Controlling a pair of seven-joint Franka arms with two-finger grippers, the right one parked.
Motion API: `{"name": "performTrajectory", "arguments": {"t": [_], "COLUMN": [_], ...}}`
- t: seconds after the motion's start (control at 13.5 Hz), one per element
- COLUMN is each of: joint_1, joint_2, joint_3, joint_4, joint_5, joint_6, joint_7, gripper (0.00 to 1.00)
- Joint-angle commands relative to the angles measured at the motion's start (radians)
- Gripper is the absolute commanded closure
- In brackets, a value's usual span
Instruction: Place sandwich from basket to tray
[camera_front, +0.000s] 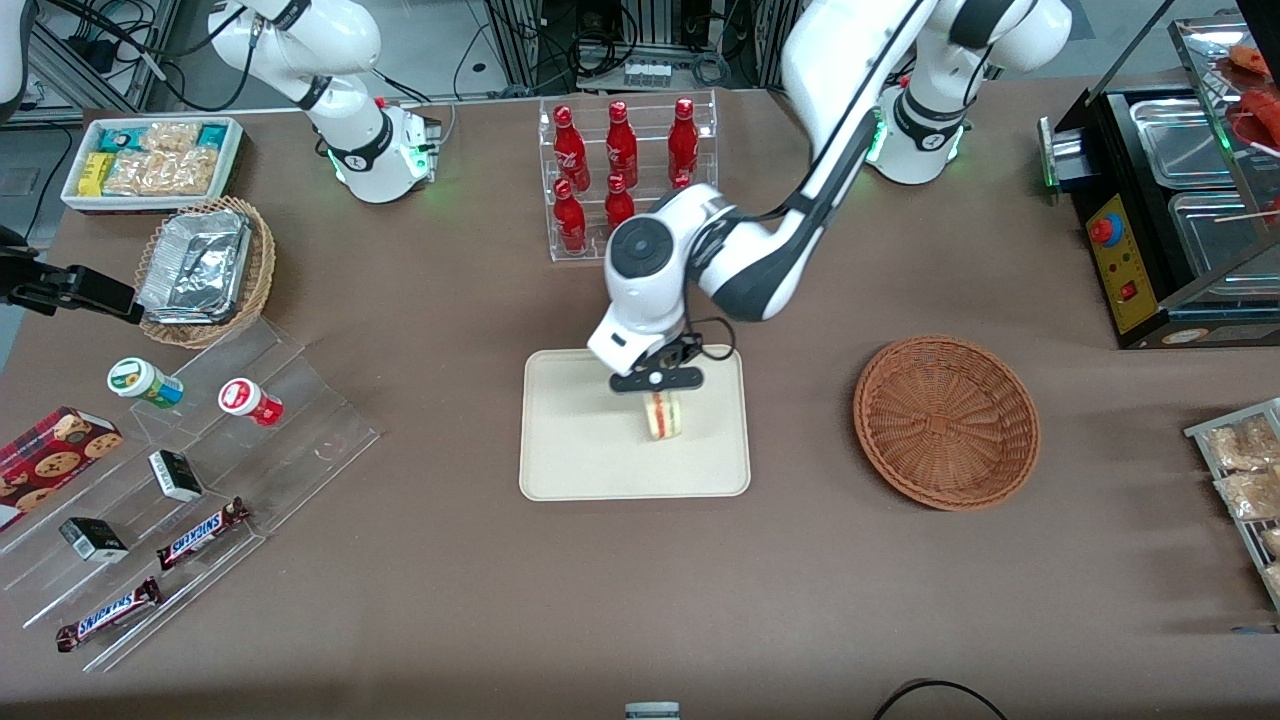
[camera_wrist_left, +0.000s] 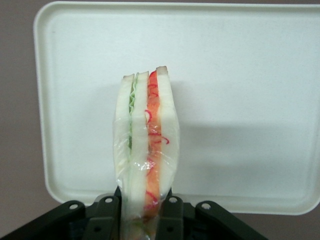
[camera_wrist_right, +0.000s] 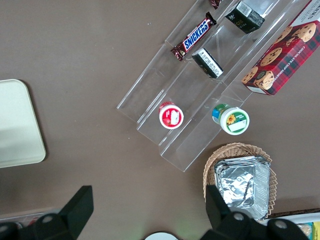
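Sandwich (camera_wrist_left: 146, 150) stands on edge between the gripper (camera_front: 660, 398) fingers, pinched tight. Gripper hangs over the tray (camera_front: 570, 450), basket (camera_front: 946, 421) well apart.

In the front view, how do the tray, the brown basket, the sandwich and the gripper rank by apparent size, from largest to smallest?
1. Tray, largest.
2. Basket.
3. Gripper.
4. The sandwich it holds over the tray, smallest.
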Motion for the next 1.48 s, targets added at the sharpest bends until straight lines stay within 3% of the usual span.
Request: {"name": "performTrajectory", "arguments": {"t": [0.0,0.3,0.37,0.52,0.81,1.11,1.41], "joint_1": [-0.044,-0.048,-0.043,-0.043,-0.035,-0.032,-0.034], "joint_2": [0.08,0.116,0.117,0.117,0.079,-0.083,-0.25], "joint_3": [0.015,0.015,0.015,0.015,0.022,0.052,0.19], "joint_4": [0.092,0.092,0.092,0.091,0.091,0.078,0.077], "joint_5": [0.035,0.059,0.055,0.059,0.046,0.026,-0.059], "joint_6": [0.005,0.088,0.089,0.089,0.071,-0.163,-0.389], "joint_7": [-0.008,-0.012,-0.004,0.002,-0.021,-0.058,-0.067], "gripper": [0.71,0.69,0.6,0.04,0.01,0.01,0.01]}}
